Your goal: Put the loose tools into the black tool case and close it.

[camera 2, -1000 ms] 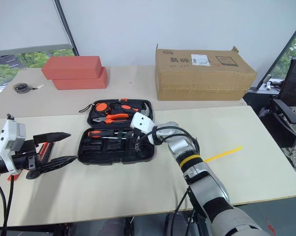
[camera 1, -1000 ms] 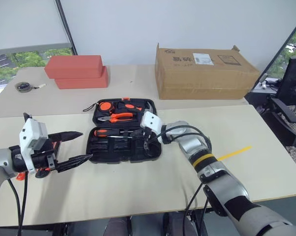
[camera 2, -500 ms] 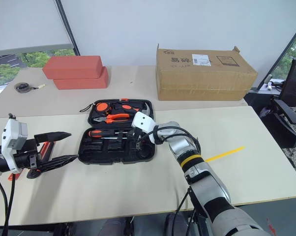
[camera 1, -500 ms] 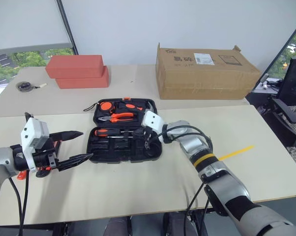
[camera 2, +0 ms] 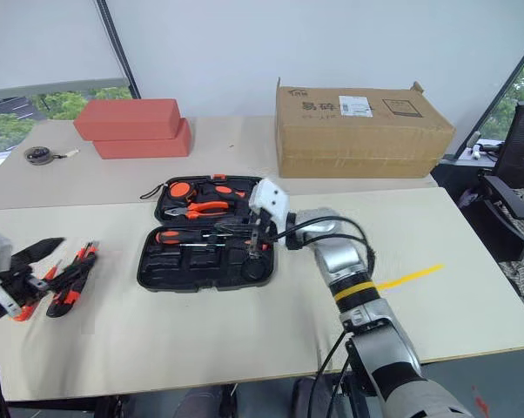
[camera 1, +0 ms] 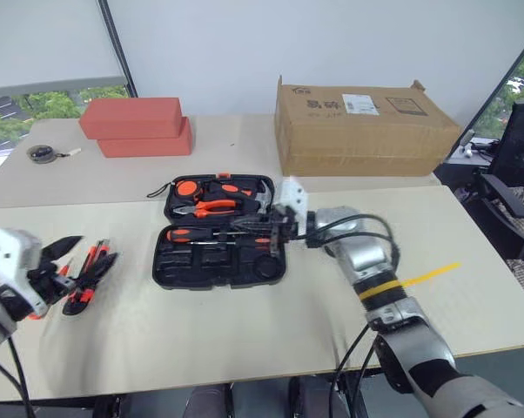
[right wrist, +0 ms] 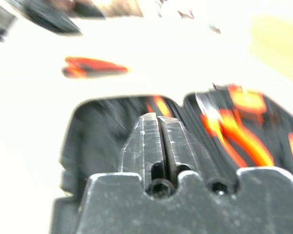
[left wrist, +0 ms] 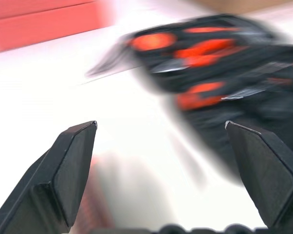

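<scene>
Black tool case lies open at the table's middle. Right gripper, fingers pressed almost together, hovers over its front half. Left gripper, spread wide, sits beside loose tools well left of the case.

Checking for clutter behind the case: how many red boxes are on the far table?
2, stacked at the far left of the back table: the upper red box rests on the lower red box, left of the cardboard box. None seems hidden.
</scene>
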